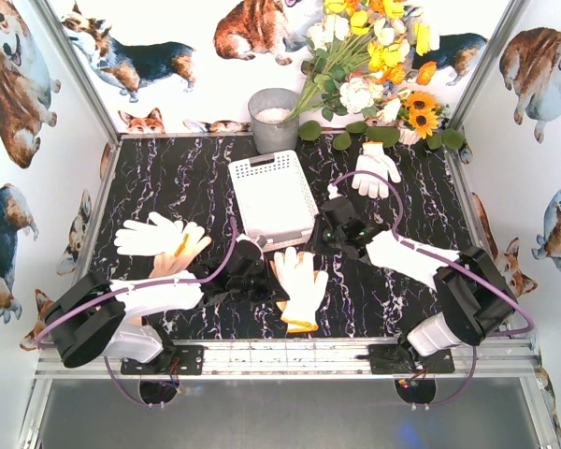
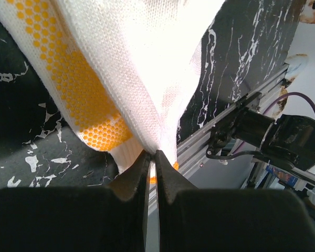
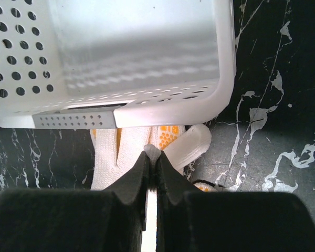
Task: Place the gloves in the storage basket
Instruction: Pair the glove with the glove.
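Empty basket (image 1: 271,192) mid-table, bucket (image 1: 273,117) behind it. Bare table (image 1: 168,178) left of basket; front rail (image 1: 290,351) close by glove (image 2: 147,63). Left gripper (image 2: 152,155) low, pinched shut on glove. Right gripper (image 3: 151,156) stretched to basket's near corner, closed on same glove's tip. Other gloves (image 1: 154,234) loose at left.

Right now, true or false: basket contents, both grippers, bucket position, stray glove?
1. The storage basket holds no gloves. True.
2. The left gripper is open. False: it is shut on an orange-dotted glove.
3. The grey bucket stands nearer the arms than the basket. False: it stands beyond the basket, at the far edge.
4. A lone glove lies right of the basket, near the flowers. True.
5. The right gripper hangs over the bucket. False: it pinches a glove finger by the basket's corner.
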`<control>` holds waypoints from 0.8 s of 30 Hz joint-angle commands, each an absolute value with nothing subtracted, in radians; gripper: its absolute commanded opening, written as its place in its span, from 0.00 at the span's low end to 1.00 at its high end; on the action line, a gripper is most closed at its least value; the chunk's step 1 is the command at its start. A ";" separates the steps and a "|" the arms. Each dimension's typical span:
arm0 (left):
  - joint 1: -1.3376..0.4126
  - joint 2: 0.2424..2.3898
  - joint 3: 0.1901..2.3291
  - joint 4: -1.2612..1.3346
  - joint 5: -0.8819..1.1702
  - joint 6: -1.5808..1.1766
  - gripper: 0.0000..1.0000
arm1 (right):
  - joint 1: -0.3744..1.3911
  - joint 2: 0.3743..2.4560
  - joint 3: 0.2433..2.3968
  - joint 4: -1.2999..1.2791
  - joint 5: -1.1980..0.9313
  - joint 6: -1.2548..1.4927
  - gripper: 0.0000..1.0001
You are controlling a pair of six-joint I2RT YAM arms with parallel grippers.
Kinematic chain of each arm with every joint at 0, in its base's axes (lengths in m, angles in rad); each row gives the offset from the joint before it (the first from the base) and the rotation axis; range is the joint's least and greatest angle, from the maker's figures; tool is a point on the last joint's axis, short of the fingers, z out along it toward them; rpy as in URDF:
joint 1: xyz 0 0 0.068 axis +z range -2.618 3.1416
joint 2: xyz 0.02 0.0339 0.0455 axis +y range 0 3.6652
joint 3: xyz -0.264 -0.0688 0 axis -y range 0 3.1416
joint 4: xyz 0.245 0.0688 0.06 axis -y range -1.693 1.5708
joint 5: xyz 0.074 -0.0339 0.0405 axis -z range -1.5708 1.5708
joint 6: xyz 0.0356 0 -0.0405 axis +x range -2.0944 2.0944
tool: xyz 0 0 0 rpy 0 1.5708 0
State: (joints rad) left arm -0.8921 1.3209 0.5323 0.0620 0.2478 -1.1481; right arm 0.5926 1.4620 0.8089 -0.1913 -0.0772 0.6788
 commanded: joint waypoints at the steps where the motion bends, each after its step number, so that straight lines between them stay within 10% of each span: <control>1: -0.914 1.350 0.539 0.082 0.238 -1.184 0.00 | 0.592 1.475 0.857 -0.148 -0.096 0.656 0.00; 24: -0.963 1.396 0.527 0.136 0.244 -1.259 0.00 | 0.608 1.536 0.907 -0.137 -0.109 0.629 0.00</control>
State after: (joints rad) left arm -0.9478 1.3685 0.5323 0.0883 0.2214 -1.2385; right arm 0.6018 1.5196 0.8627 -0.1871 -0.1089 0.6472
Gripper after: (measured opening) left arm 0.005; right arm 0.057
